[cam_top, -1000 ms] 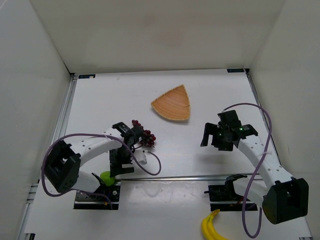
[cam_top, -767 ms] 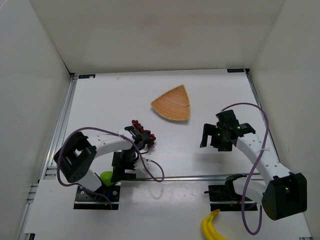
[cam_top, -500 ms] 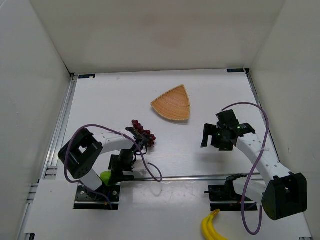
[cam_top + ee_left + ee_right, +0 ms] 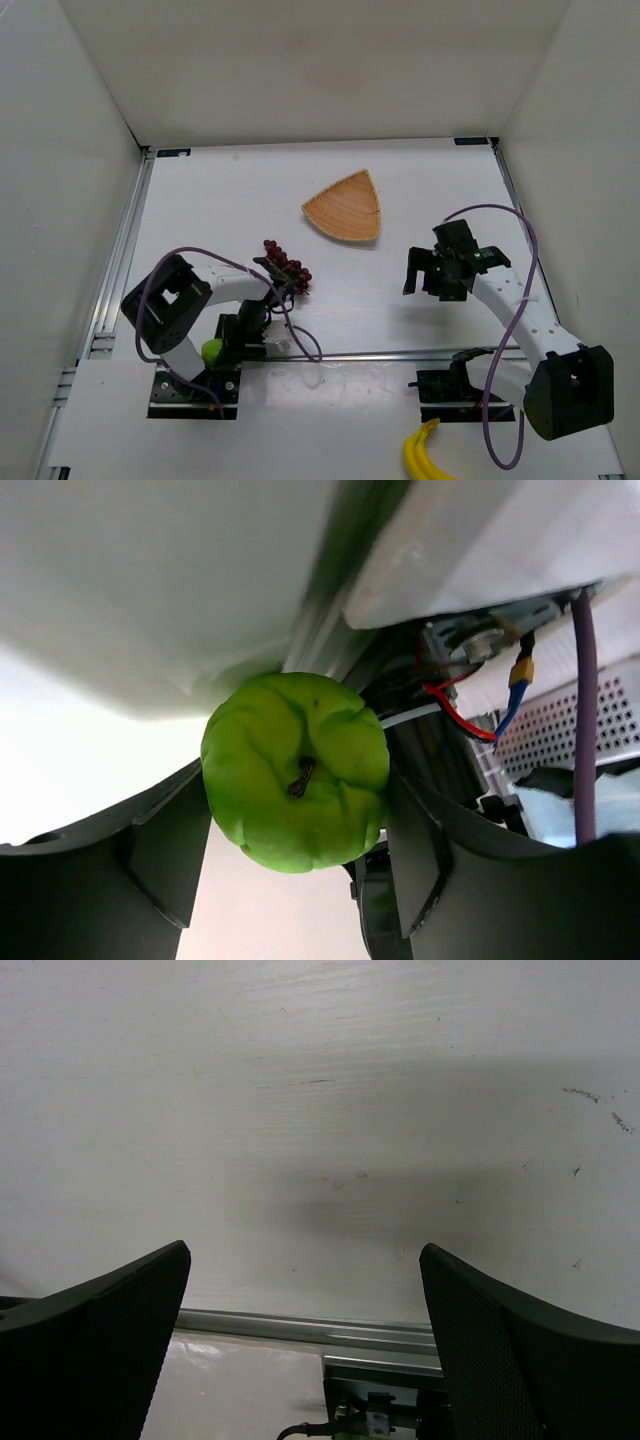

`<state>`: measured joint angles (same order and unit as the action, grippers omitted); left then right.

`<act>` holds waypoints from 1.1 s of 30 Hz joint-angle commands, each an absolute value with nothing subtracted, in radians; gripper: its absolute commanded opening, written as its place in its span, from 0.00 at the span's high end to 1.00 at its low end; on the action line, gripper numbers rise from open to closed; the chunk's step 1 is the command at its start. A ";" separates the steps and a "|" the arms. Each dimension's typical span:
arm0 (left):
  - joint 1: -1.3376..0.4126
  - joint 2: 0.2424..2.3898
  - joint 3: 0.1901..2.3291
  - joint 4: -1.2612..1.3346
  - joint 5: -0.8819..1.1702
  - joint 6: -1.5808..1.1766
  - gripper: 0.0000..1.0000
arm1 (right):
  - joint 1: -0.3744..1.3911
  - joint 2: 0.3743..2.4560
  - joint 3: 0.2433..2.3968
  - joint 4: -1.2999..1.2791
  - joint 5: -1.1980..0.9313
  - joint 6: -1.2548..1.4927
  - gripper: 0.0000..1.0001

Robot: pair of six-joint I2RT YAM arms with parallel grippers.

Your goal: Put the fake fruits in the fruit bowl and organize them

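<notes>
In the left wrist view the small green round fruit sits between my left gripper's two dark fingers, which press on both its sides: shut on it. From above, that green fruit lies beside the left arm's base, with the left gripper folded back over it. The dark red grape bunch rests on the table by the left arm's forearm. Further back at centre is the tan wicker fruit bowl, holding nothing. My right gripper hovers open over bare table, its fingers wide apart.
A yellow banana lies at the near edge, right of centre. A metal rail crosses the table in front of both arm bases. White walls close in the left, right and back sides. A purple cable runs past the left wrist.
The left arm lowered its gripper over the green fruit and shut on it. The right arm barely moved.
</notes>
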<state>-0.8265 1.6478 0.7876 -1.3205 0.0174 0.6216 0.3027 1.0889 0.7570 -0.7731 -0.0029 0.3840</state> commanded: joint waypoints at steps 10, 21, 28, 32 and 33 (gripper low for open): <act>-0.795 1.536 1.032 -1.385 0.055 0.545 0.55 | 0.307 1.083 0.787 -0.746 0.014 0.368 0.00; -0.776 1.676 1.560 -0.828 -0.115 0.470 0.51 | 0.298 1.065 0.799 -0.661 0.040 0.472 0.00; -0.730 2.057 1.952 -0.729 -0.124 0.338 0.50 | 0.288 1.084 0.865 -0.615 0.094 0.526 0.00; -0.707 2.206 2.184 -0.718 -0.124 0.339 0.45 | 0.279 1.095 0.899 -0.615 0.103 0.486 0.00; -0.707 2.230 2.216 -0.718 -0.124 0.348 0.43 | 0.279 1.095 0.899 -0.615 0.103 0.477 0.00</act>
<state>-0.7261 2.2337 2.0922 -0.7567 -0.1093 0.3691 0.2855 1.0893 0.8555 -0.6426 0.0772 0.4953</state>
